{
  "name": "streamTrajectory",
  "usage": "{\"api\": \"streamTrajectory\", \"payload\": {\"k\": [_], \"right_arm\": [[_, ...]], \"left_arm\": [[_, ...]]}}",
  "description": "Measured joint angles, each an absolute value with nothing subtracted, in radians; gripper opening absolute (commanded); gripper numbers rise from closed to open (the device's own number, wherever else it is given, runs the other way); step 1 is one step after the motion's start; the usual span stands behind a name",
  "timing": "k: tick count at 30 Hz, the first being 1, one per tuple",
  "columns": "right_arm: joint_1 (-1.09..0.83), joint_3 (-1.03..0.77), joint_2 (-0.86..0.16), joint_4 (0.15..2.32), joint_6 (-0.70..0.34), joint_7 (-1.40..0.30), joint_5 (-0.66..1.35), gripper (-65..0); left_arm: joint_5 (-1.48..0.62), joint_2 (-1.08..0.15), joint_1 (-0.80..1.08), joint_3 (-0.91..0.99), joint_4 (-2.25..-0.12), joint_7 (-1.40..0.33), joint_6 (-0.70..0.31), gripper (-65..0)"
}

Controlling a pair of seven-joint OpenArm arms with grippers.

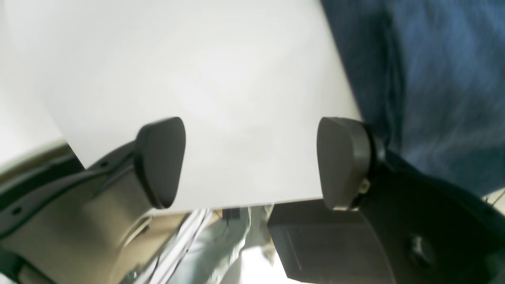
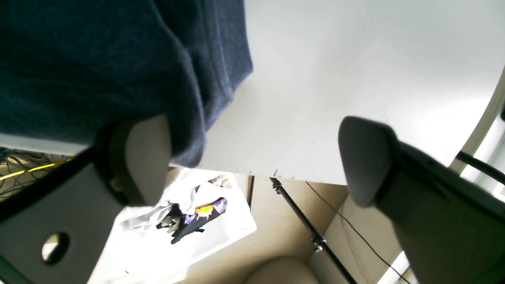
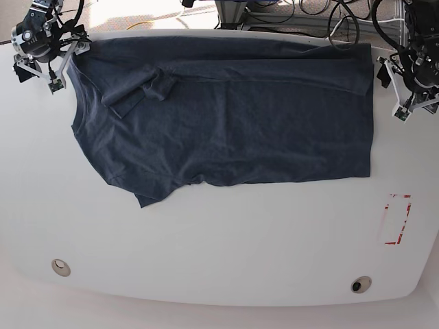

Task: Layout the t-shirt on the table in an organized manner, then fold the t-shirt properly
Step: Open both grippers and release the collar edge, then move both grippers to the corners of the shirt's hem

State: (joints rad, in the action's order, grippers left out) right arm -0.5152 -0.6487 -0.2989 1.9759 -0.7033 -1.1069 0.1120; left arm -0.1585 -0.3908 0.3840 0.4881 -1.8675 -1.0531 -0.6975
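Note:
The dark navy t-shirt (image 3: 226,116) lies spread over the far half of the white table (image 3: 219,240), one sleeve folded onto its body at the upper left. My left gripper (image 3: 392,92) is open and empty just beside the shirt's right edge; in the left wrist view its jaws (image 1: 252,161) stand wide over bare table (image 1: 197,59), with the shirt (image 1: 446,79) to the right. My right gripper (image 3: 40,74) is open at the shirt's far left corner; in the right wrist view (image 2: 254,157) one finger (image 2: 146,157) is right at the shirt's hem (image 2: 98,59).
A red rectangle outline (image 3: 396,219) is marked near the table's right edge. Two grommet holes (image 3: 60,266) (image 3: 361,283) sit near the front edge. Cables (image 3: 288,10) lie behind the table. A white bin of clothes (image 2: 185,221) and a stand pole (image 2: 300,217) are below the table edge.

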Motion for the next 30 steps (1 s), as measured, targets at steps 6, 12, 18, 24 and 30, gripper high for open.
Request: {"api": "streamTrajectory", "payload": {"k": [6,12,18,24,30], "right_arm": [[-0.514,-0.649,-0.299,1.976,-0.703,-1.107,0.109,0.0],[-0.470,-0.660,-0.262,1.976,-0.701,-1.109,0.140,0.0],[-0.433,-0.679,-0.246,1.977,-0.700,-1.104,0.291,0.0],[-0.348,-0.684,-0.223,1.977,-0.699,-1.114,0.293,0.0],[-0.217,-0.677,-0.203,1.975,-0.700,-1.110,0.296,0.0]], "left_arm": [[-0.150,-0.391,0.364,0.488,-1.870,-1.059,-0.700,-16.0],[-0.151,-0.392,0.346,0.489,-1.870,-1.055,-0.700,-16.4],[-0.146,-0.389,0.321,0.489,-1.868,-1.061,-0.700,-16.4],[-0.150,-0.390,0.301,0.489,-1.868,-1.050,-0.700,-16.4],[-0.142,-0.387,0.268,0.489,-1.865,-1.060,-0.699,-16.4]]}}
